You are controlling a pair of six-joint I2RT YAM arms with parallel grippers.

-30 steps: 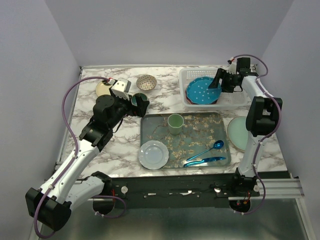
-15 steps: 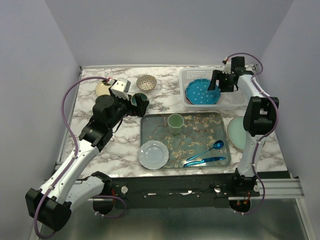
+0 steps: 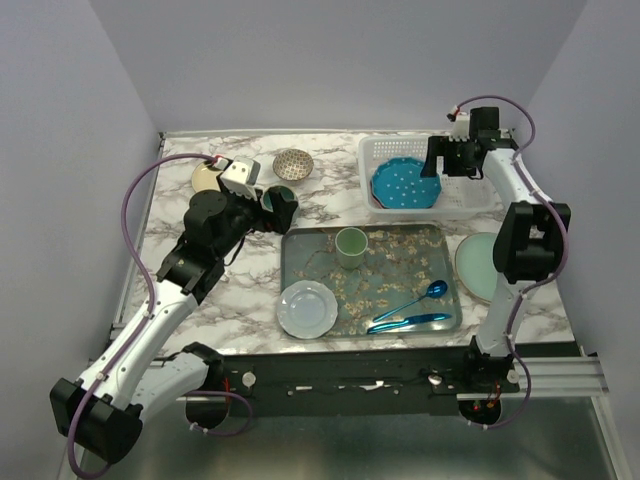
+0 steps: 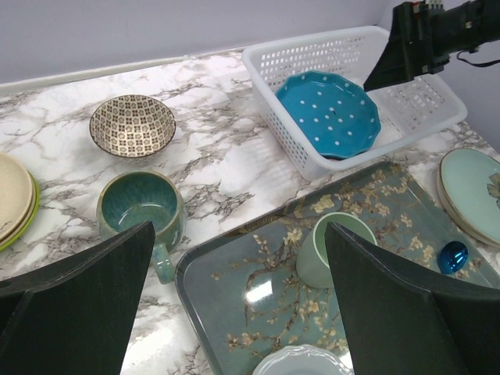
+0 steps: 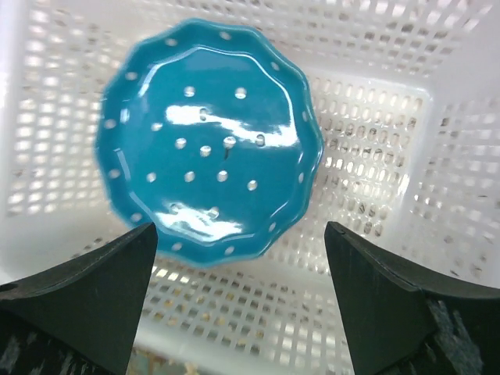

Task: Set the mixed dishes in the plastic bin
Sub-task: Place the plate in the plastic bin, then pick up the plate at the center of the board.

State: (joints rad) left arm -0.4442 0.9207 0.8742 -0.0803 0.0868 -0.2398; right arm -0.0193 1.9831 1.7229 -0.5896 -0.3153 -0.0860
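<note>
The teal white-dotted plate [image 3: 405, 184] [image 5: 207, 148] lies on another plate in the white plastic bin [image 3: 372, 146] [image 5: 375, 156] at the back right. My right gripper [image 3: 433, 161] [image 5: 238, 234] hangs open above the plate's near edge, touching nothing. At the back left, a speckled bowl [image 3: 293, 164] [image 4: 131, 125] and stacked cream and lime plates [image 3: 206, 178] [image 4: 12, 199] rest on the marble table. A dark teal mug [image 4: 141, 207] stands beside them. My left gripper [image 3: 282, 204] [image 4: 238, 234] hovers open and empty above the mug and the tray's corner.
A grey flower-patterned tray [image 3: 440, 240] [image 4: 211, 289] at the centre front carries a green cup [image 3: 351, 246] [image 4: 328, 250], a pale blue plate [image 3: 307, 308] and a blue spoon [image 3: 415, 300]. A pale green plate [image 3: 477, 266] [image 4: 473, 191] lies right of the tray.
My right gripper has lifted and drawn back from the teal plate, its jaws spreading wider; the plate stays in the bin. The left arm has not moved.
</note>
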